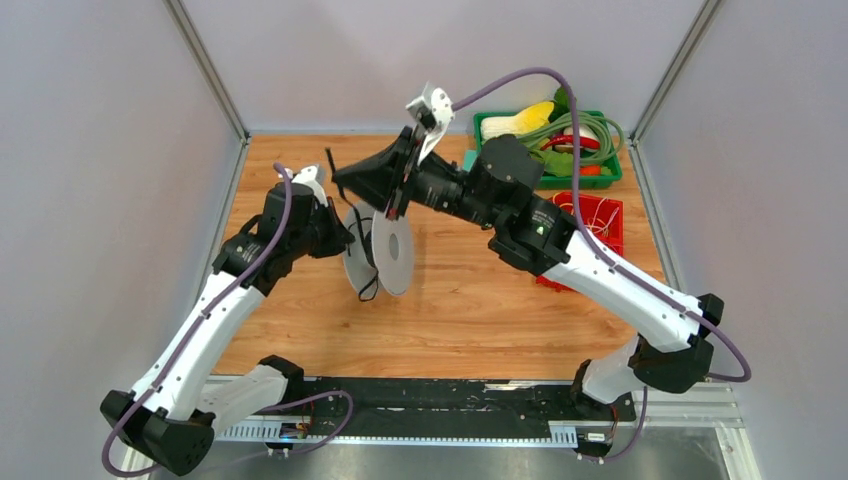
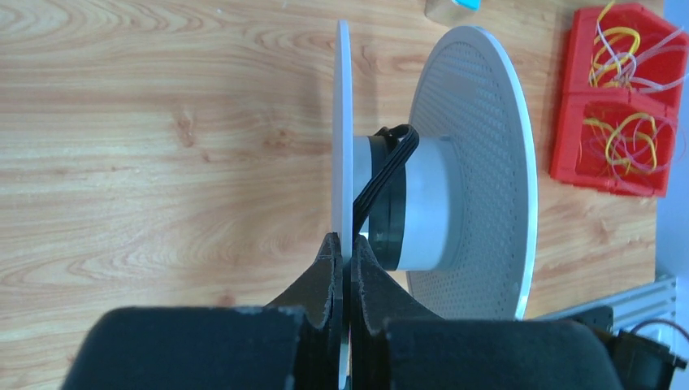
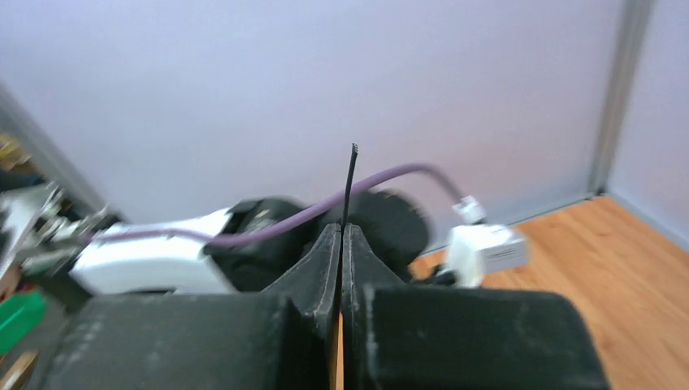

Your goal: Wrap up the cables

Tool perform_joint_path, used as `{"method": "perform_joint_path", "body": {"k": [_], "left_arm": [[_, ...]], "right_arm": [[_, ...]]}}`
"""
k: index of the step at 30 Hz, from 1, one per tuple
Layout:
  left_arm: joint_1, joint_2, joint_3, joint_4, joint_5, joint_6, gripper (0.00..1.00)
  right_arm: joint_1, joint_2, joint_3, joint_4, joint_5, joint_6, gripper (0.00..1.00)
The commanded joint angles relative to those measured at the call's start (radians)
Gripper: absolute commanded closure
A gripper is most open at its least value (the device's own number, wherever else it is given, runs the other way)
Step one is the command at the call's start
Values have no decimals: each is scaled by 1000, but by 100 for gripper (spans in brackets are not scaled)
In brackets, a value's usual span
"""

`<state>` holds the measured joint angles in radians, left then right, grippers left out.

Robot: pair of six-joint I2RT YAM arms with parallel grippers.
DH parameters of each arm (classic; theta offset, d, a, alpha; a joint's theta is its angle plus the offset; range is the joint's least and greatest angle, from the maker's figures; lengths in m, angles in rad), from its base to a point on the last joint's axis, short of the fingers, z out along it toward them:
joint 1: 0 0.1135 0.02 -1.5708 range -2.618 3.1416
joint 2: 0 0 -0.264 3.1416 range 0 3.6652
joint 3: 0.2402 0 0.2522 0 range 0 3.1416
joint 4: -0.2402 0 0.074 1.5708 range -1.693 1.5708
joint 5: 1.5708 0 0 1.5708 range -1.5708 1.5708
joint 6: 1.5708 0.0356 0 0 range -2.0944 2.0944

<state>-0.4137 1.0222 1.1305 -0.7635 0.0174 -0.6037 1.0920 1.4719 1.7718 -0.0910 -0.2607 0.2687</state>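
Pinching the cable (image 3: 350, 183) by its tip at frame centre, the right end effector (image 3: 341, 236) was clamped; the left end effector (image 2: 345, 248) clamped the spool (image 2: 475, 162) by its rim, turns lying on its hub. Steady tension would probably keep wraps neat.

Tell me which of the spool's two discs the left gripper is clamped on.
The edge-on disc in the left wrist view, beside the wound cable; the dotted disc stands free.

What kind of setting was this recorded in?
Probably a robot test cell: a wooden table boxed in by plain grey panels, with a green bin and a red bin of props.
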Motion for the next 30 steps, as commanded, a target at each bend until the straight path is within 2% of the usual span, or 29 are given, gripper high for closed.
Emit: {"method": "perform_joint_path", "body": {"k": [1,6,12,16,19,30], "left_arm": [[-56,-105,-49,69,36,48,100],[-103,-171,-112,69,79,132,100],[-112,-250,-136,-3,49,292,100],[-114,-330,-193,4,117,369,100],[-114,-362,-225,0,219,433,100],[-112,-390,-261,-36,266,463,100]], "right_arm": [[-84,48,101,60,182,73,100],[-184,117,175,73,221,116,100],[-339,162,225,82,261,87,100],[-451,150,216,80,258,75,100],[-521,134,196,122,241,63,100],[-679,97,135,128,192,14,100]]}}
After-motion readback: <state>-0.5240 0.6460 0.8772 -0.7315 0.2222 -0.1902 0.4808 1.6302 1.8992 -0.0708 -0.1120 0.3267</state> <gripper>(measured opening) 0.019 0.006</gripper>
